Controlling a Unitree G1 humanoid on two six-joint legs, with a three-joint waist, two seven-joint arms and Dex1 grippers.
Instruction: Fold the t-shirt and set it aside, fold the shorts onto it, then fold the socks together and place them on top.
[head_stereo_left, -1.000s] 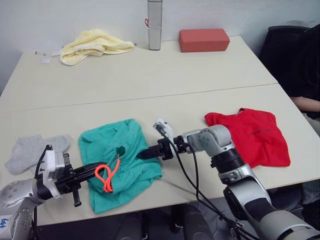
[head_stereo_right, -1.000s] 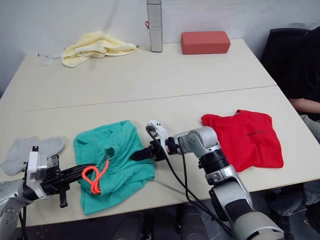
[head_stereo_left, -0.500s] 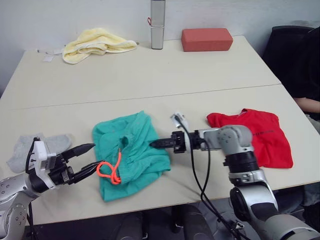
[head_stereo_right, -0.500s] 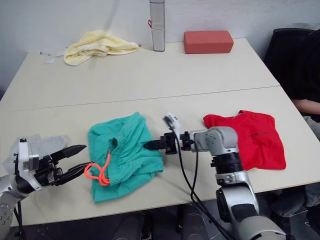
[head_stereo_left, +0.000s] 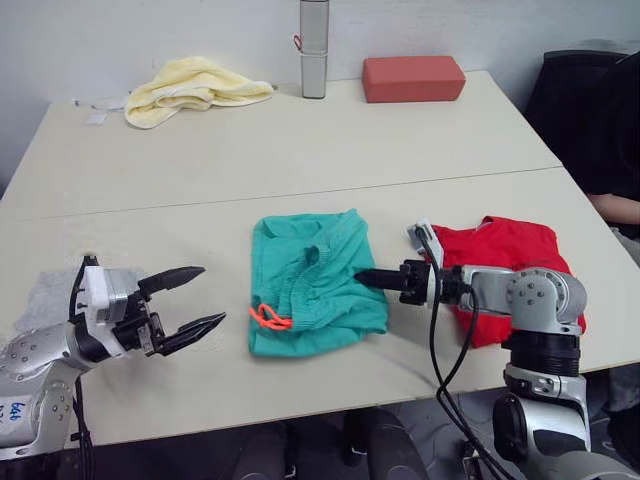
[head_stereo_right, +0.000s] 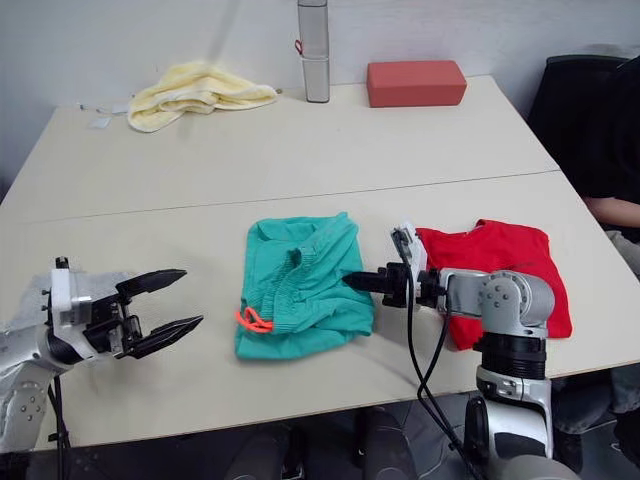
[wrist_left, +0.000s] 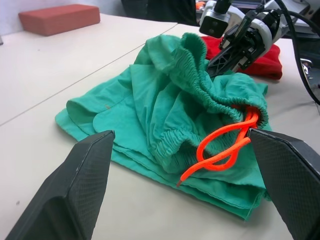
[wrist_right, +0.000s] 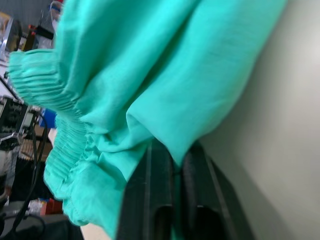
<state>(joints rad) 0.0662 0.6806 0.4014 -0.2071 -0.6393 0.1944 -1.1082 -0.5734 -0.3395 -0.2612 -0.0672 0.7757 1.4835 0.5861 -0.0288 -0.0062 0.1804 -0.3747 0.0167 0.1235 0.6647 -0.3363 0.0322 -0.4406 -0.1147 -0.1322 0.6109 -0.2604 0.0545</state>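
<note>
Shorts, teal with orange drawstring, pinched at their 3 o'clock edge by right gripper; left gripper spread wide at 9 o'clock. No readable labels.

The shorts are soft, thin cloth with a bunched stretchy band. Their string is a smooth orange cord. The t-shirt is flat, soft cloth. The socks look like fuzzy knit. The towel is fluffy. The table is smooth and matt. The left gripper's fingers are black with tiny bumps.
</note>
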